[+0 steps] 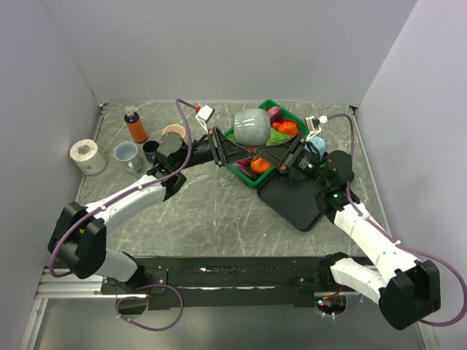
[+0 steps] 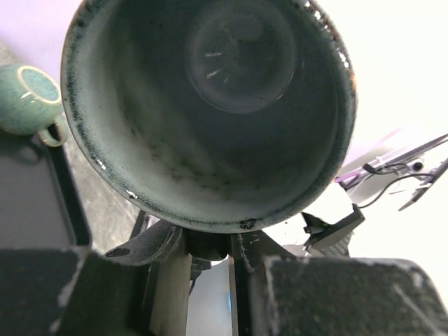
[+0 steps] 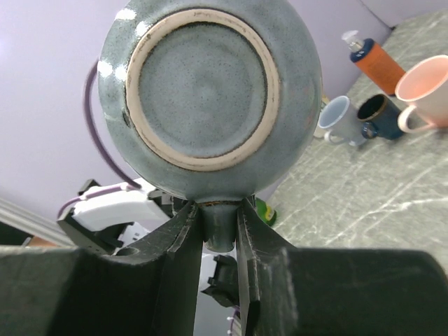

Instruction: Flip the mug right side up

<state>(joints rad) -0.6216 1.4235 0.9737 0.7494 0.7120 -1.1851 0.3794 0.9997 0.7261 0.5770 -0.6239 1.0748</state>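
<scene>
Closest in, my right gripper (image 3: 218, 213) is clamped on the handle (image 3: 219, 234) of the grey-green mug (image 3: 210, 91), one finger pressed to each side of that stub. From this wrist I look straight at the unglazed ring of the mug's base. My left gripper (image 2: 206, 241) meets it from the opposite side: its fingers (image 2: 162, 245) sit tight against a dark piece just under the rim, which I take to be the same handle. I therefore read the left as closed on the mug too, and that camera stares down into the bowl. The mug hangs in the air between my two wrists, lying on its side with its mouth toward my left arm and its foot toward my right, above the green basket (image 1: 271, 104) of produce. I judge this a hand-over partway through the turn. To do it well, I should be sure the left pinch is firm and square on the handle before the right one lets go. Then I should draw the right fingers straight back without nudging the wall, and roll the left wrist until the mouth faces up. For setting down, the black tray (image 1: 292, 200) beside the basket or the tabletop (image 1: 211, 211) looks safer than the crowded basket. Farther off stand a pink mug (image 3: 427, 87), a dark blue mug (image 3: 376, 112), a pale blue mug (image 3: 336, 119) and an orange bottle (image 3: 378, 64), well apart from my work
</scene>
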